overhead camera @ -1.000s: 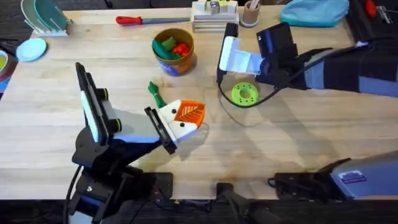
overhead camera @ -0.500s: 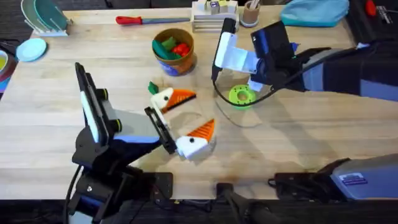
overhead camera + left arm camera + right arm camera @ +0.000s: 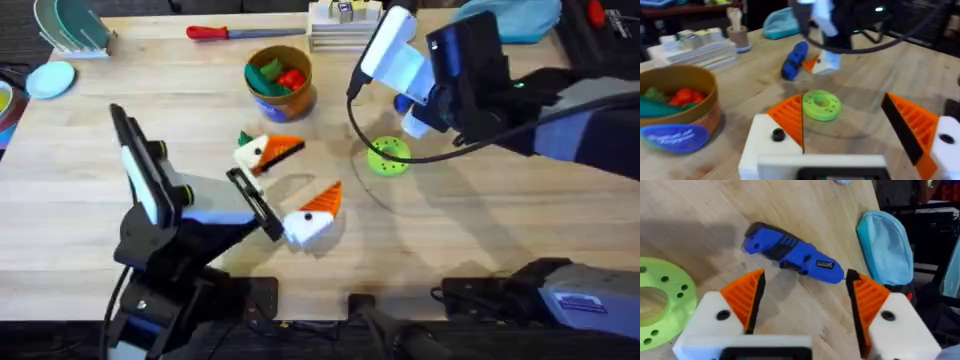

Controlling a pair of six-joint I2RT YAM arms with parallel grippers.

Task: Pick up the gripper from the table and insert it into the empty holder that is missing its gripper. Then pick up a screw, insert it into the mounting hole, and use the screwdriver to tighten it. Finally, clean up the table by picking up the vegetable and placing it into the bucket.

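Left pincer (image 3: pixel 287 186) spread near bucket (image 3: pixel 281 97) of toy vegetables (image 3: pixel 275 76).

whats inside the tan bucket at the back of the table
The bucket holds a green toy piece and a red one lying side by side. The left wrist view shows them low against the rim. Anything beneath them is covered.

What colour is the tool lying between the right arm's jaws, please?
Blue tool with dark parts, clearest in the right wrist view.
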